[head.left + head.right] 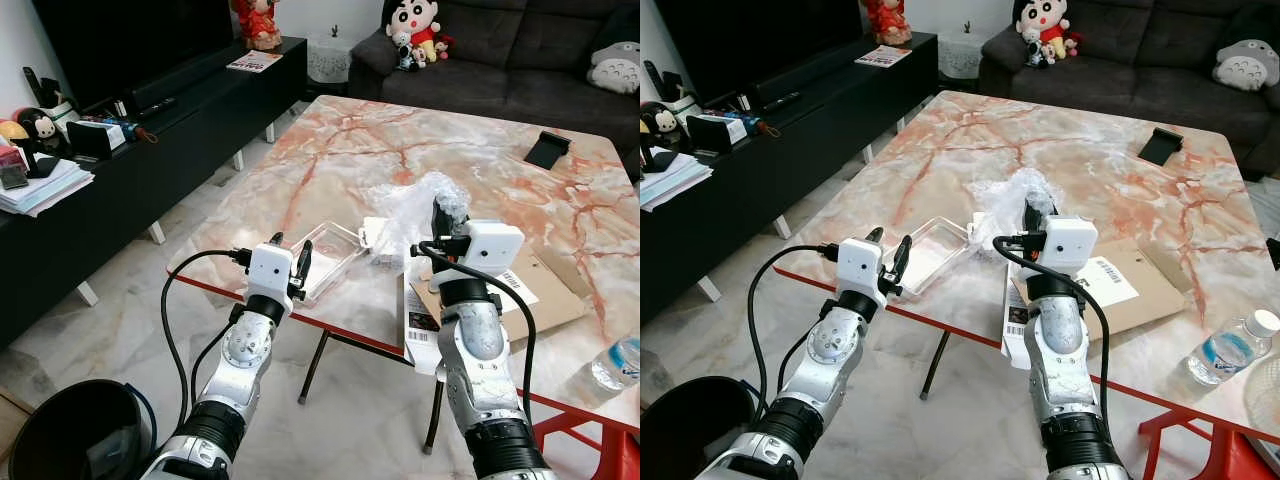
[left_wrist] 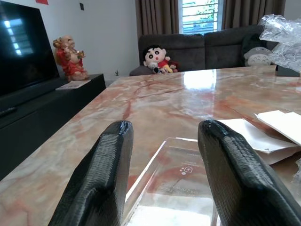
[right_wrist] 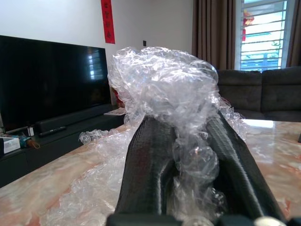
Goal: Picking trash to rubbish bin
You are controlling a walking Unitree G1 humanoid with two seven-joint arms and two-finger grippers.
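Note:
A crumpled clear plastic wrap (image 1: 420,200) hangs above the marble table (image 1: 350,150), and my right gripper (image 1: 445,215) is shut on it; in the right wrist view the wrap (image 3: 164,84) bulges up between the two black fingers (image 3: 146,165). A clear plastic tray (image 1: 325,255) rests at the table's near edge. My left gripper (image 1: 288,262) hovers open at that tray's near end; in the left wrist view the tray (image 2: 178,188) sits between the spread fingers (image 2: 101,179). A black rubbish bin (image 1: 75,435) stands on the floor at lower left.
Flattened cardboard (image 1: 520,290) with a label, white papers (image 1: 420,315) hanging over the edge, a water bottle (image 1: 1230,350) and a black phone (image 1: 547,150) are on the table. A black TV cabinet (image 1: 120,170) runs along the left; a sofa (image 1: 520,50) stands behind.

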